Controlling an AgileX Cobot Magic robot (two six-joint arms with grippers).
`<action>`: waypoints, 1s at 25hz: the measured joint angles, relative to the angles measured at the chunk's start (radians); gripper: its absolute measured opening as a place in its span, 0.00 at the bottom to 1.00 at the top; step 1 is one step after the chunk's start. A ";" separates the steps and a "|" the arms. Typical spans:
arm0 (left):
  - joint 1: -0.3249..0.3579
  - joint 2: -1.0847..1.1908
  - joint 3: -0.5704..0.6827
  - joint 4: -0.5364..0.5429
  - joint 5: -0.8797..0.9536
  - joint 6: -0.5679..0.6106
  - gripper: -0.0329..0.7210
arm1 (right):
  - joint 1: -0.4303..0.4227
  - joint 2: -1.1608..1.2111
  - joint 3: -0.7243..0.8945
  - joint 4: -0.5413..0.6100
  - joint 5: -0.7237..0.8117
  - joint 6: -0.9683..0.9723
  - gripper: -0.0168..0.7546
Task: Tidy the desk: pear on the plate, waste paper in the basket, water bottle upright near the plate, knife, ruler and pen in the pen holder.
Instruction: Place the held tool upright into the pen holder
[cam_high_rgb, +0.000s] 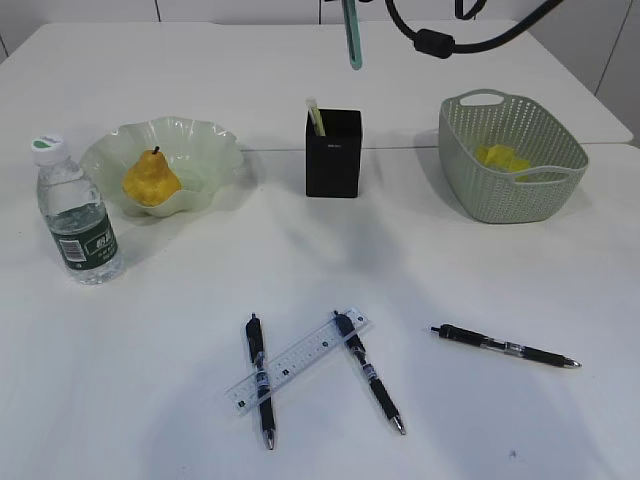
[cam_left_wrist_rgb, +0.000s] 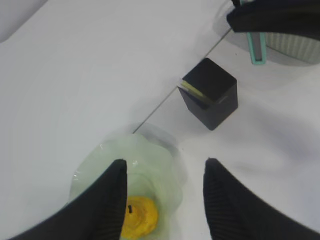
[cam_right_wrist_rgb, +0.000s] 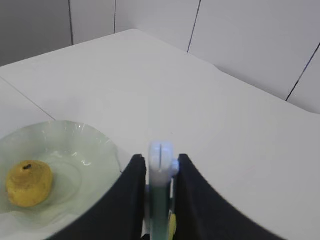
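Leftmost, the water bottle (cam_high_rgb: 75, 213) stood upright on the desk (cam_high_rgb: 140, 380), just beside the plate (cam_high_rgb: 205, 150), and the pear (cam_high_rgb: 150, 180) lay in the plate. Above that plate the left gripper (cam_left_wrist_rgb: 165, 200) hung with its jaws apart and nothing between them. Near the front edge the clear ruler (cam_high_rgb: 298, 360) lay slantwise, crossing two pens (cam_high_rgb: 260, 380). Behind them, at the middle, stood the black pen holder (cam_high_rgb: 333, 153) with a pale stick-like thing in it that I could not identify. Above the holder the right gripper (cam_right_wrist_rgb: 159, 175) was clamped on a teal knife (cam_high_rgb: 352, 35) hanging blunt end downward. Further right a third pen (cam_high_rgb: 505, 347) lay alone on the desk, well apart from the others. At the far right sat the basket (cam_high_rgb: 520, 195) with yellow waste paper (cam_high_rgb: 503, 157) inside.
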 joint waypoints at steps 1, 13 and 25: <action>0.000 0.000 0.000 0.000 -0.016 -0.004 0.51 | 0.000 0.004 0.000 -0.010 -0.002 -0.002 0.19; 0.027 0.000 0.000 0.024 -0.197 -0.094 0.50 | 0.000 0.051 0.000 -0.066 0.002 -0.003 0.19; 0.080 0.000 0.110 0.026 -0.552 -0.232 0.50 | 0.000 0.059 0.000 -0.096 0.024 -0.003 0.19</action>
